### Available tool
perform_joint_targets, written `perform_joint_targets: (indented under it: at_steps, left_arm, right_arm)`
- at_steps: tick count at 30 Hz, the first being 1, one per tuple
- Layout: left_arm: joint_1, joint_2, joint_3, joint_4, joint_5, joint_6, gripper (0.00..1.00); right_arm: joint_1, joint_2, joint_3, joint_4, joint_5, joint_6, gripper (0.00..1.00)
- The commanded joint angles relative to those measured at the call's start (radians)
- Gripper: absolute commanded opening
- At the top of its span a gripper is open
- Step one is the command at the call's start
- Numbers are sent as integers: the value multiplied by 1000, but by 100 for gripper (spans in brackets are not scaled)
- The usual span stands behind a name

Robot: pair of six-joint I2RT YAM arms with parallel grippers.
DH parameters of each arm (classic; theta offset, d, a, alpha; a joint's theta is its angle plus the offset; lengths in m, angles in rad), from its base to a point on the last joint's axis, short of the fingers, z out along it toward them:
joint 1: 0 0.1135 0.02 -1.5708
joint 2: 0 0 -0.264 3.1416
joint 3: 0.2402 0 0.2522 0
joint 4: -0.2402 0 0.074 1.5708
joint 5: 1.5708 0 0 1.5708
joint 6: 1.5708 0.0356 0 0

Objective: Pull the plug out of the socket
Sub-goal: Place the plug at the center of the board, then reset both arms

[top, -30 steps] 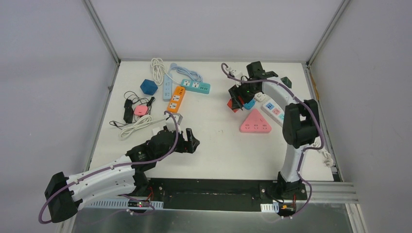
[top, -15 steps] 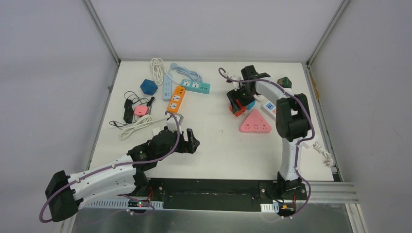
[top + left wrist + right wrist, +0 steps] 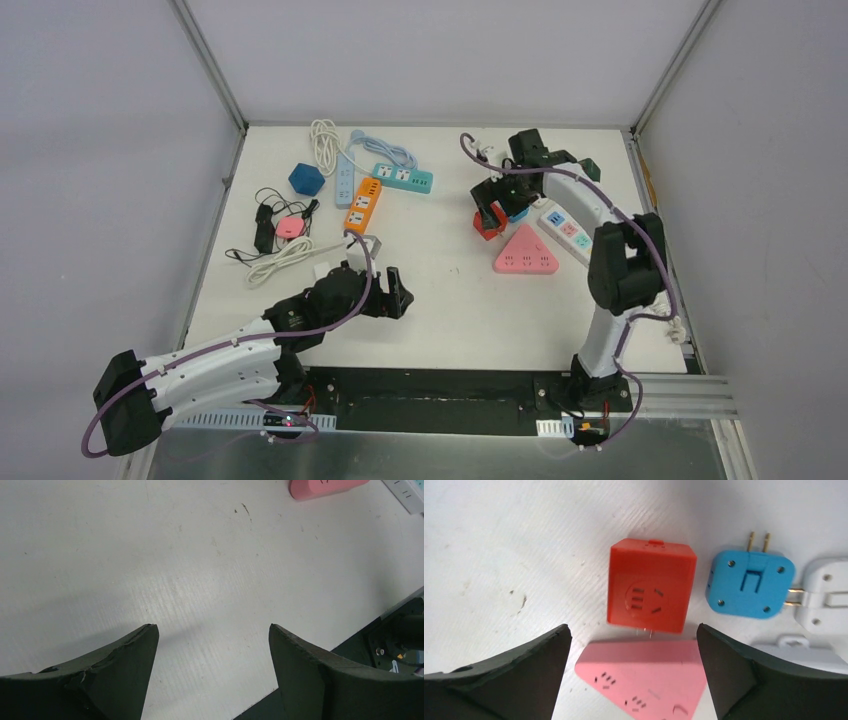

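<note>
A red cube plug [image 3: 651,585] lies flat on the table, its two prongs bare and pointing at the edge of the pink triangular socket [image 3: 644,680]. My right gripper [image 3: 631,627] hovers over both, open wide, holding nothing. From above, the red plug [image 3: 486,224] sits just up-left of the pink socket [image 3: 526,252], below the right gripper [image 3: 497,203]. A blue adapter [image 3: 750,582] with bare prongs lies to the right, against a white adapter [image 3: 826,600]. My left gripper [image 3: 393,293] stands open over bare table, far from them.
A white power strip [image 3: 562,222] lies right of the pink socket. At the back left are a teal strip [image 3: 403,178], an orange strip [image 3: 364,205], a blue cube [image 3: 306,179], a pink puck [image 3: 290,227] and coiled cables [image 3: 322,138]. The table's front edge [image 3: 350,640] lies near the left fingers.
My right gripper has opened wide and let go of the red plug, which now lies free on the table. The right arm shifted slightly to the right. The left arm stayed put.
</note>
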Motion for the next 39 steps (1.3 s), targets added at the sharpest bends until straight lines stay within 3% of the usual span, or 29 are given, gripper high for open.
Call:
perform_joint_targets:
  at_steps: [1,6,11,19,25,39]
  left_arm:
    - [2,-5,38,33,32,17,82]
    - [2,-2,47,39,34,20,86]
    - [3,-12,56,60,33,29,99]
    - [20,-7,155,-4,28,107,99]
    - [69,14,266,-104,53,187,99]
    - [170,97,609,-400,56,364,99]
  right_arm:
    - [-19,-195,-38,-4,-8,-38,100]
    - [-73,-380,-163,10,-93,-66,100]
    - [-175,-606,-315,75,-239,-74,100]
    - [-277,-918,-502,162,-296,-19,100]
    - [-296,-973,-453,120,-260,165,100]
    - [-304,-1004,-437,87,-279,177,100]
